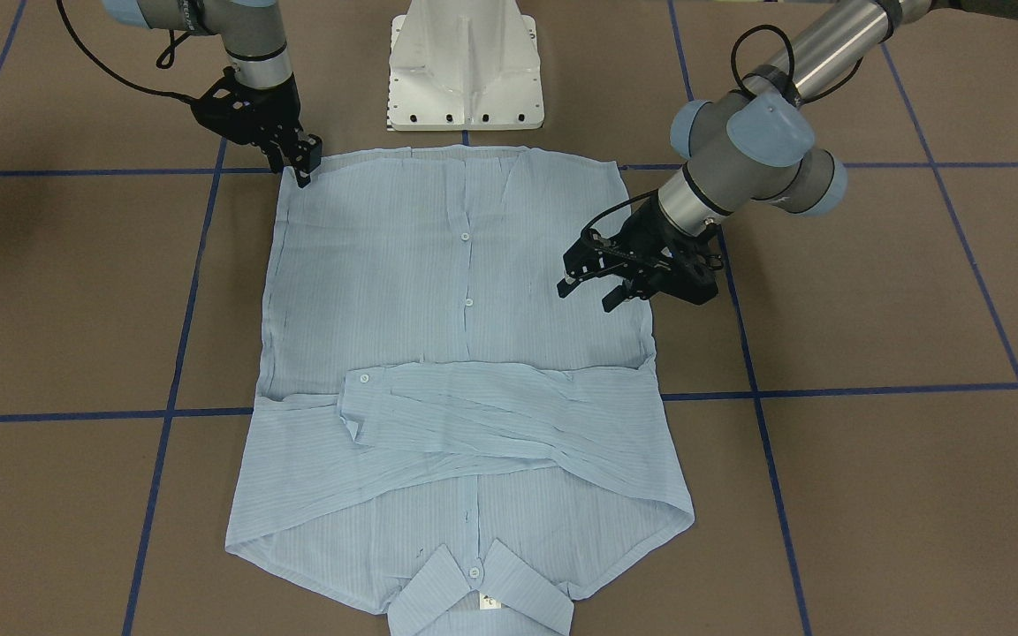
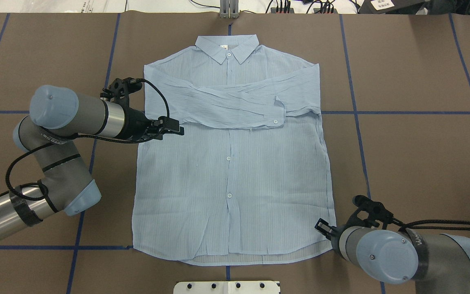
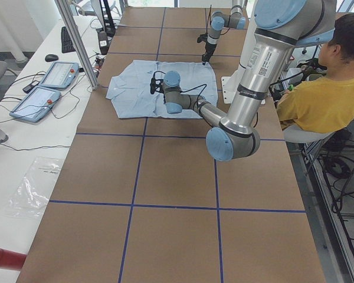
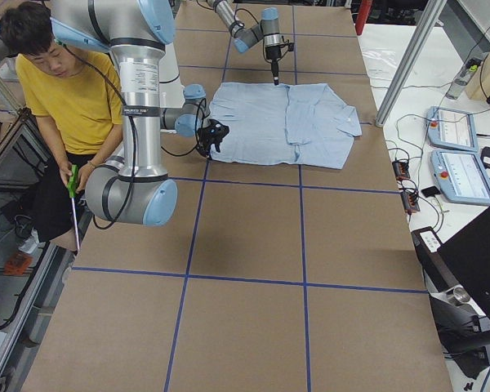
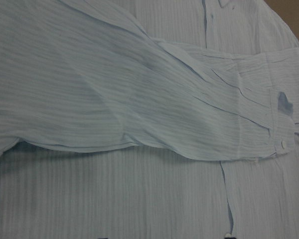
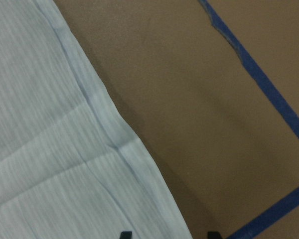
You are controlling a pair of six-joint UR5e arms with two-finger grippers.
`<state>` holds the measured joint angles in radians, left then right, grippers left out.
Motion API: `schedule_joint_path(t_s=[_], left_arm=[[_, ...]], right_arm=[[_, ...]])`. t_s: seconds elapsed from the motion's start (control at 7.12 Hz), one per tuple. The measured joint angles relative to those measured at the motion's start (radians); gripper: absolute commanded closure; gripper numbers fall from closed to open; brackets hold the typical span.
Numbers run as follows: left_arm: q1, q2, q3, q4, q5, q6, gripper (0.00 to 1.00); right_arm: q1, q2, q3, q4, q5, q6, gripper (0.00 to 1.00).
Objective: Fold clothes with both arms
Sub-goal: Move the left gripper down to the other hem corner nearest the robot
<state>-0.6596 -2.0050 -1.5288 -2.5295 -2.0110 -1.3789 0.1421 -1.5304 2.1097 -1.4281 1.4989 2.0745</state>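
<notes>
- The front-facing view's bottom edge cuts off the collar of the shirt, and the print on its neck label is too small for you to read.
- From overhead, the right gripper is mostly hidden behind its own wrist.
- The right wrist camera shows you only slivers of the fingertips at its bottom edge.
- From the right end, the far left gripper is too small for you to judge.

Shows silver-grey tubes with light blue joint caps on left arm and right arm. Trails looping black cables. Ends in black two-fingered left gripper and right gripper. Bears small lettering.
</notes>
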Motion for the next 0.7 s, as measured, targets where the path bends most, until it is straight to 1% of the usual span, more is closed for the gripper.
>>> schedule_joint_path(t_s=[0.14, 0.28, 0.42, 0.56, 0.7], left_arm=[[0.0, 0.0, -0.001, 0.0, 0.0, -0.001, 0.17], [0.0, 0.0, -0.002, 0.001, 0.0, -0.005, 0.17], [0.0, 0.0, -0.003, 0.0, 0.0, -0.011, 0.17], [-0.001, 0.0, -0.004, 0.0, -0.001, -0.014, 0.17], [-0.003, 0.0, -0.008, 0.001, -0.002, -0.017, 0.17]], right_arm=[[0.001, -0.003, 0.001, 0.0, 0.0, 0.0, 0.55], [0.001, -0.005, 0.001, -0.001, 0.0, 0.0, 0.65], [0.0, -0.006, 0.0, -0.001, 0.0, 0.0, 0.96], [-0.001, -0.006, -0.001, -0.001, 0.0, 0.001, 1.0], [-0.003, -0.007, -0.002, -0.002, 0.0, 0.001, 1.0]])
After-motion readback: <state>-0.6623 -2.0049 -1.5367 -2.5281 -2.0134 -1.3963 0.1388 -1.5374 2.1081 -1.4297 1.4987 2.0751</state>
